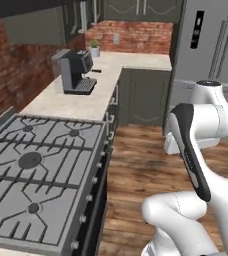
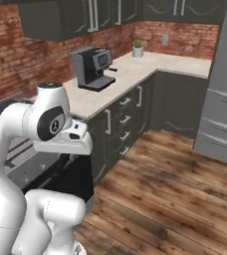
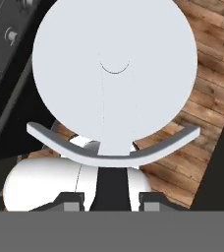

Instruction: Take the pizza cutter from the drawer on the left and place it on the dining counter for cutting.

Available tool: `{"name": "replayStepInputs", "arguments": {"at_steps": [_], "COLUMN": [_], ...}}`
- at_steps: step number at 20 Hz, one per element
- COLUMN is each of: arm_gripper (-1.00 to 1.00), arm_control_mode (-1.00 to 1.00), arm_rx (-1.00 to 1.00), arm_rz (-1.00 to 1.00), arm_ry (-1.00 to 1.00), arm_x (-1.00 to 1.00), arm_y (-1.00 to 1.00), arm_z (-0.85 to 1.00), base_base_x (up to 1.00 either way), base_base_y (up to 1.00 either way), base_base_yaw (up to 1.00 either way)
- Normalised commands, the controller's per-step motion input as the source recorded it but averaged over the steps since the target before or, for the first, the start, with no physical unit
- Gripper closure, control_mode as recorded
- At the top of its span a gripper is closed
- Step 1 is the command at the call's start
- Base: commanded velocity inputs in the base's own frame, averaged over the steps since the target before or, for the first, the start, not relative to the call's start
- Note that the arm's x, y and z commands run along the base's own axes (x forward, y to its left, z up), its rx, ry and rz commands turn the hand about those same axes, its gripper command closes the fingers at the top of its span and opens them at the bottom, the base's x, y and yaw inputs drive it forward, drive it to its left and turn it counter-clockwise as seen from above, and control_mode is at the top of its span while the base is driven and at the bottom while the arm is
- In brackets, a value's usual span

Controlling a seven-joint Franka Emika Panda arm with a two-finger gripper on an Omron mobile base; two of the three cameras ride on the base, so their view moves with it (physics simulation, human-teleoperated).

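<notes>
the two-finger dark gripper point(image 3: 111, 199) is partly open, gripping the pizza cutter by its handle, pointed down over the wooden plank floor point(image 3: 207, 74) beside the black stove front point(image 3: 6, 44).

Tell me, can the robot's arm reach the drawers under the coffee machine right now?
Probably not yet. The arm is folded up by the stove, fingers pointing down at its own body, and the drawers sit further along.
</notes>
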Motion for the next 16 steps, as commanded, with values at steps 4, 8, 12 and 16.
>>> {"name": "replayStepInputs", "arguments": {"at_steps": [4, 8, 12, 16], "arm_gripper": [1.00, 1.00, 1.00, 1.00], "arm_control_mode": [1.00, 1.00, 1.00, 1.00], "arm_rx": [0.00, 0.00, 0.00, 0.00], "arm_rz": [0.00, 0.00, 0.00, 0.00], "arm_ry": [0.00, 0.00, 0.00, 0.00], "arm_x": [0.00, 0.00, 0.00, 0.00], "arm_y": [0.00, 0.00, 0.00, 0.00], "arm_z": [0.00, 0.00, 0.00, 0.00], "base_base_x": [0.00, 0.00, 0.00, 0.00], "base_base_y": [-0.12, -0.13, -0.08, 0.00], "base_base_yaw": [-0.63, -0.62, -0.64, -0.69]}}
